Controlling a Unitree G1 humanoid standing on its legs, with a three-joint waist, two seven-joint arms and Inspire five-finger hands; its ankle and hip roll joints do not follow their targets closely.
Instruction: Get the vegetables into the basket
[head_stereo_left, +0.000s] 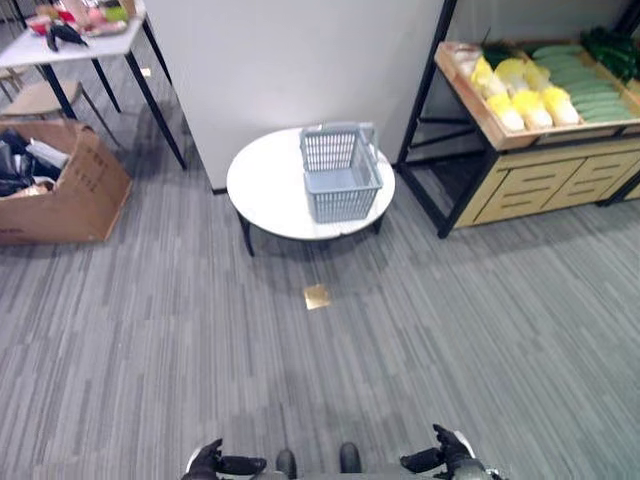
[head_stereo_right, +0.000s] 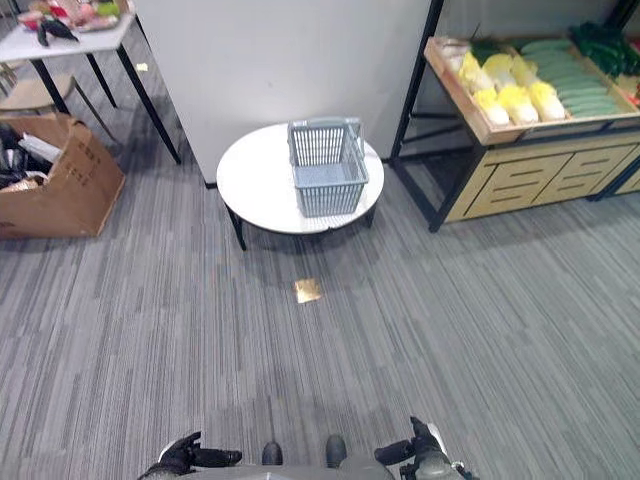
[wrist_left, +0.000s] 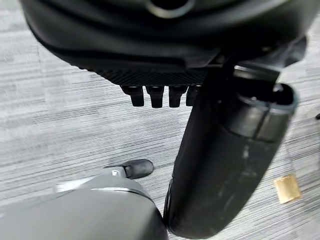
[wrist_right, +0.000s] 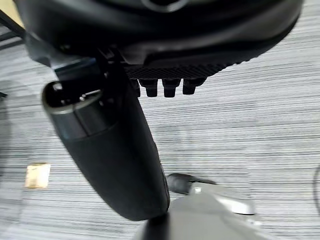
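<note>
A grey plastic basket (head_stereo_left: 340, 172) stands empty on a round white table (head_stereo_left: 265, 185) straight ahead. To the right, a wooden shelf (head_stereo_left: 500, 135) holds yellow-white cabbages (head_stereo_left: 525, 100) and long green vegetables (head_stereo_left: 590, 85). My left hand (head_stereo_left: 207, 461) and right hand (head_stereo_left: 450, 455) hang low by my sides, far from the table and the shelf. Both are open with relaxed fingers and hold nothing. In the wrist views, the left hand (wrist_left: 150, 50) and the right hand (wrist_right: 165, 45) hang over bare carpet.
A white partition wall (head_stereo_left: 290, 70) rises behind the round table. An open cardboard box (head_stereo_left: 60, 185) sits on the floor at the left, with a white table (head_stereo_left: 85, 45) of items beyond it. A small tan square (head_stereo_left: 318, 296) lies on the carpet before the round table.
</note>
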